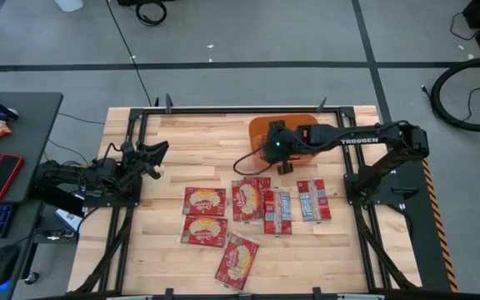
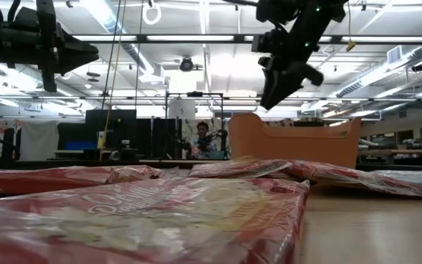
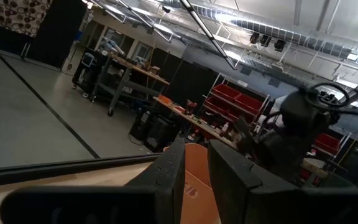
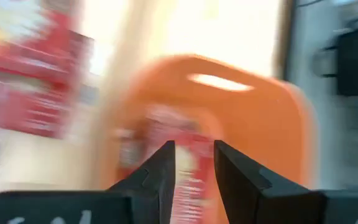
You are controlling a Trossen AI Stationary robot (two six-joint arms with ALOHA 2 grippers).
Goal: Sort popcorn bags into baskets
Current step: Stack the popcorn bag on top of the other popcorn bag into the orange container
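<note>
Closest to the low camera, a red popcorn bag [image 2: 145, 220] fills the foreground with its cream popcorn print, and more bags lie flat behind it in front of the orange basket [image 2: 295, 143]. Only the high view shows the whole layout: seven popcorn bags [image 1: 248, 218] spread on the wooden table [image 1: 165, 250] just before the basket [image 1: 261, 129], two of them with grey-white striped backs up. The right gripper [image 1: 283, 158] hangs above the basket's near edge; its wrist view shows the fingers [image 4: 160, 171] slightly parted with nothing between them. That view also reveals what looks like a red packet [image 4: 185, 155] lying inside the basket, though blur makes it uncertain. The left gripper [image 1: 152, 154] waits at the table's left side, its fingers [image 3: 169, 168] a little apart and empty.
</note>
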